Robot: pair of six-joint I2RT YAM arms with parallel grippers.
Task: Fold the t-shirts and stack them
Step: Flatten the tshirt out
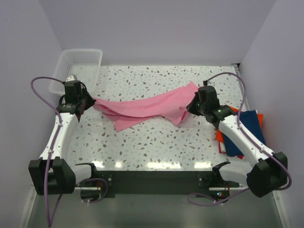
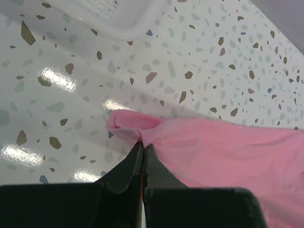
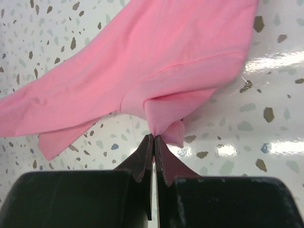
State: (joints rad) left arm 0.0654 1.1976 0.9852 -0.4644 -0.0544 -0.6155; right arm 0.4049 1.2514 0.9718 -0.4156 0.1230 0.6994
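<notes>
My left gripper (image 2: 142, 144) pinches the pink t-shirt (image 1: 147, 107) at 9 o'clock, my right gripper (image 3: 153, 137) pinches it at 3 o'clock; it stretches between them. The navy t-shirt (image 1: 248, 124) lies on the orange-red t-shirt (image 1: 220, 137) at 4 o'clock.

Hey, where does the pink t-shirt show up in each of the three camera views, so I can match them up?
Top external: the pink t-shirt is stretched across mid-table between the left gripper and the right gripper.
Left wrist: lower right, its corner pinched in the shut left gripper.
Right wrist: upper left to centre, a fold pinched by the shut right gripper.
Shared landmark: the speckled table.
</notes>
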